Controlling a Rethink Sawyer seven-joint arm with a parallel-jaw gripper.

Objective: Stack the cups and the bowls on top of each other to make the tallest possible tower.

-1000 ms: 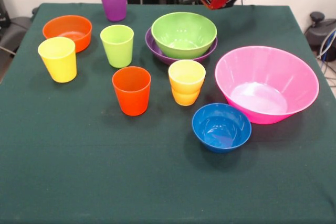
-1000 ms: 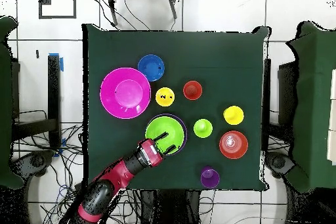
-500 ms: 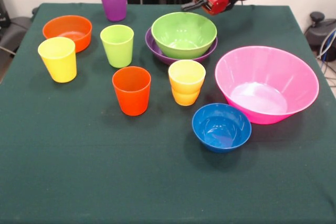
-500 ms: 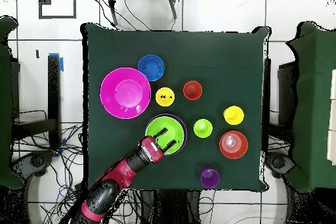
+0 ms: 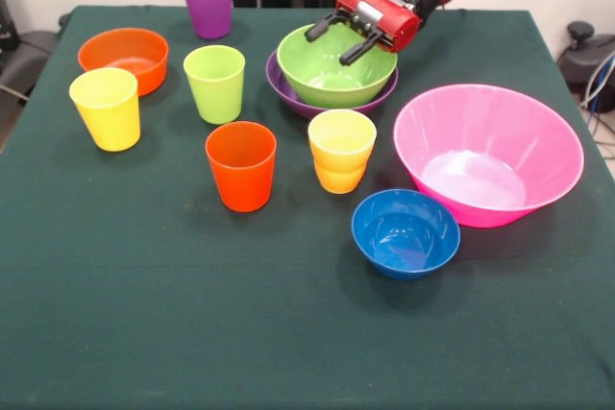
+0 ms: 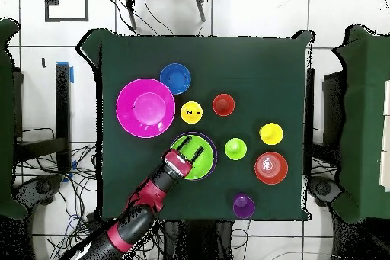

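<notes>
Front view: your gripper (image 5: 339, 37) hangs with fingers (image 5: 321, 28) spread, empty, over the glossy lime green bowl (image 5: 332, 74), which sits nested in the purple bowl (image 5: 288, 90) at the table's (image 5: 144, 314) far side.

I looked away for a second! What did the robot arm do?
The gripper came down, open, over the lime green plastic bowl nested in the purple plastic bowl. It holds nothing. All cups and bowls stayed put.
</notes>
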